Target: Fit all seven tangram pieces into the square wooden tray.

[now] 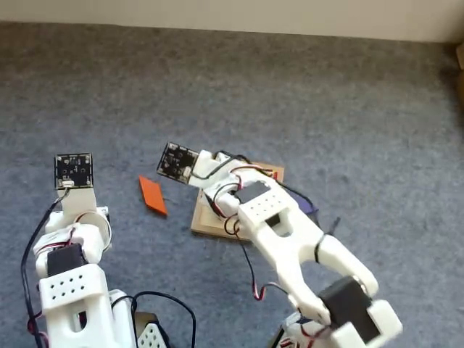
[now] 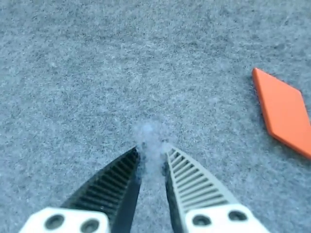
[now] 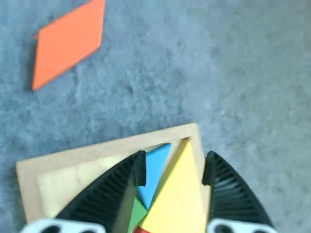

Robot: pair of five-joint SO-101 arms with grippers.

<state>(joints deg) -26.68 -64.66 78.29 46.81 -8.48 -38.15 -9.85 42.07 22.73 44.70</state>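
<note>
An orange parallelogram (image 1: pixel 152 196) lies flat on the grey carpet, between the two arms and left of the square wooden tray (image 1: pixel 205 222). My right gripper (image 3: pixel 172 170) hangs open over a corner of the tray (image 3: pixel 97 153), its fingers either side of a yellow triangle (image 3: pixel 177 194) that lies inside. Beside the yellow one sit a blue piece (image 3: pixel 155 165) and a green piece (image 3: pixel 138 213); part of the tray floor shows bare wood. My left gripper (image 2: pixel 153 151) is shut and empty, low over the carpet, with the orange parallelogram (image 2: pixel 284 111) off to one side. The parallelogram (image 3: pixel 68 41) also lies beyond the tray's rim.
A purple piece (image 1: pixel 310 206) peeks out from under the right arm at the tray's right side. Grey carpet surrounds everything, with open room at the back and far left. Cables trail from both arms near the front edge.
</note>
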